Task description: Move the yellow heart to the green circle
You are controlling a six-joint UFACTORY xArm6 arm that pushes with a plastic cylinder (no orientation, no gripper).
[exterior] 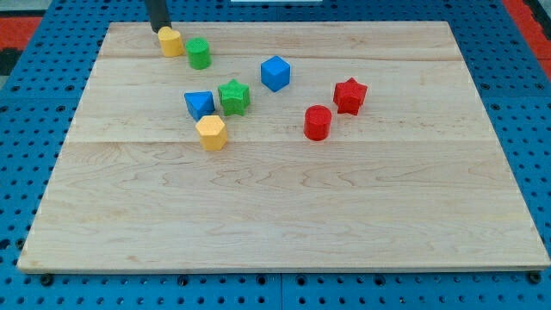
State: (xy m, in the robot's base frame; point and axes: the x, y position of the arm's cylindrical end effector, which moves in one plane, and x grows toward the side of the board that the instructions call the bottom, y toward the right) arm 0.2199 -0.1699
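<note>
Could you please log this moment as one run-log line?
tip: behind yellow heart, at view's top-left | heart: just left of green circle, gap unclear | task: nearly complete

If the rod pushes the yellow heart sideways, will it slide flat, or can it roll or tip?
The yellow heart looks squat and flat-based, so it probably slides. My tip touches its upper-left edge; off-centre contact may turn it. The green circle is close.

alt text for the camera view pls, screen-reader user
My tip touches the yellow heart at the wooden board's top left, the green circle just right of it. Six other blocks sit mid-board.
</note>
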